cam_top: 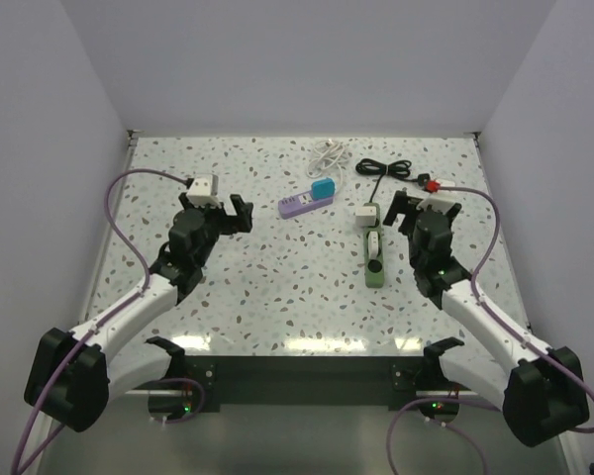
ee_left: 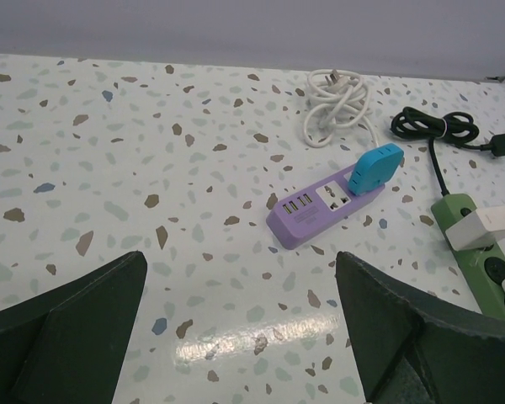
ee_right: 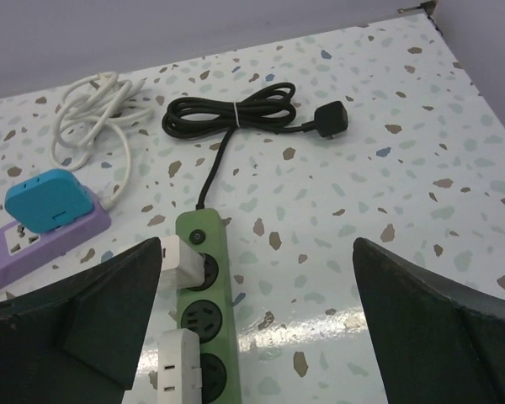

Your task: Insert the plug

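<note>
Nearest, at the worktop's [cam_top: 277,297] near edge: left arm base [cam_top: 67,378] and right arm base [cam_top: 546,396], bolted side by side, both arms extended toward mid-worktop.

Location of items:
- Purple strip [cam_top: 299,205]: well short of the far edge, near centre. Long axis left to right, right end angled slightly toward the far edge.
- Blue plug [cam_top: 322,189]: on the purple strip's right end, tilted rather than flat. Seating unconfirmed.
- Green strip [cam_top: 374,265]: right of centre, long axis near to far, with two white plugs [ee_right: 182,263] on it.
- Black plug [ee_right: 332,118]: loose toward the far right corner, on the cord from the green strip.

Treat the blue plug as the probable item to insert. Not settled by the views.

Governing relation:
- Blue plug ahead and right of the left gripper [ee_left: 240,282], and ahead and left of the right gripper [ee_right: 257,265].
- Roughly midway between both, well apart from each.
- Right gripper just beside the green strip's far end, and nearer the black plug.

Fingers:
- Left fingers [ee_left: 76,324]: spread fully, holding nothing, touching nothing.
- Right fingers [ee_right: 442,324]: spread fully, holding nothing.
</note>
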Robot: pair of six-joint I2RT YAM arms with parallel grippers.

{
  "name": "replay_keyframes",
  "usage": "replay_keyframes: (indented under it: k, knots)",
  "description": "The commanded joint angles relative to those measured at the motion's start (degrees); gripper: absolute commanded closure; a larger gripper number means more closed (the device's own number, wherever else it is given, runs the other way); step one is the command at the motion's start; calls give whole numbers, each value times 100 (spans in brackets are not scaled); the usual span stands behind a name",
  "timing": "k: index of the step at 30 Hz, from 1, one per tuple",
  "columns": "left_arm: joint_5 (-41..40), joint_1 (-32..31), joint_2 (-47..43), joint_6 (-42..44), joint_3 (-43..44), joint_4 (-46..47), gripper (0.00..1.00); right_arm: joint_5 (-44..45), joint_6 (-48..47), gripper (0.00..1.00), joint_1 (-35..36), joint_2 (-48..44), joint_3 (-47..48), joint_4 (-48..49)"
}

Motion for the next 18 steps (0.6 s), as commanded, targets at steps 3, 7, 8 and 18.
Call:
replay_keyframes:
  k: [3, 7, 8, 18]
  knots:
    - [-281, 46, -266, -33, -89, -6, 0, 486, 297, 2, -26, -531, -249, 43]
    - [-369, 46, -495, -15, -203, 12, 0, 486, 297, 2, -34, -708, -328, 34]
    - [-430, 46, -530, -6, -221, -14, 0, 486, 297, 2, -34, -716, -337, 34]
    - [-694, 46, -751, 20, -353, 29, 0, 389, 253, 2, -34, -831, -399, 95]
